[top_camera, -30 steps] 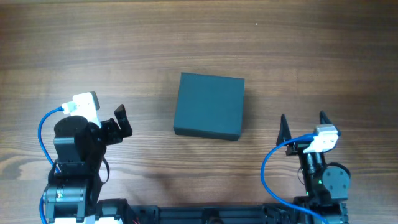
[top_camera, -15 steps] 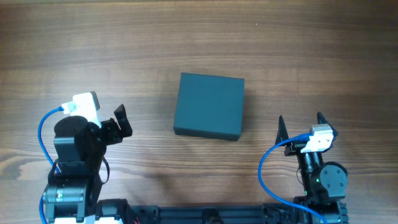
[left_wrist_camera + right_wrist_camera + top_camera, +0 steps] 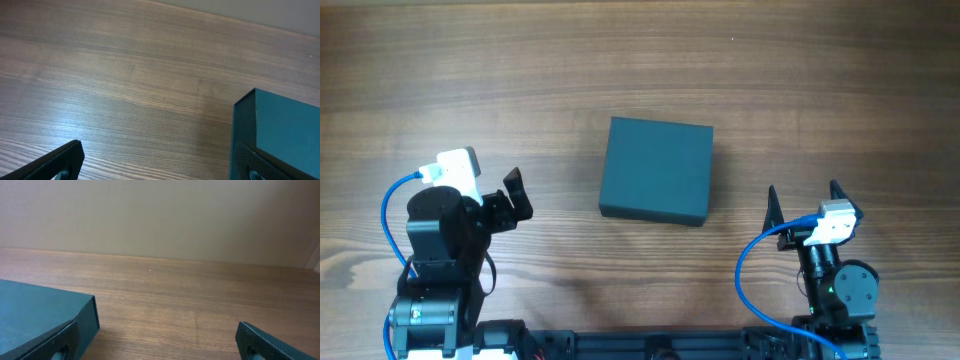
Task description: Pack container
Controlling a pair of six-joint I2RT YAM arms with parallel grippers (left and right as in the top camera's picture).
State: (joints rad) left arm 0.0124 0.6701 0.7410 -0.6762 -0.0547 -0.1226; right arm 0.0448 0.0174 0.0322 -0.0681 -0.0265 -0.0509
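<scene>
The container [image 3: 656,170] is a matte dark teal-grey box, closed, lying on the wooden table at its centre. It also shows at the right edge of the left wrist view [image 3: 285,125] and at the lower left of the right wrist view [image 3: 40,312]. My left gripper [image 3: 517,196] is open and empty, to the left of the container and apart from it. My right gripper [image 3: 804,198] is open and empty, to the right of the container near the front edge. In the wrist views the left gripper [image 3: 160,160] and right gripper [image 3: 160,342] show only bare wood between their fingers.
The wooden table [image 3: 470,80] stretches all round the box. A pale wall [image 3: 160,215] stands behind the far edge of the table. Blue cables [image 3: 390,200] loop at both wrists.
The right gripper has barely moved. The left arm and the container have not moved.
</scene>
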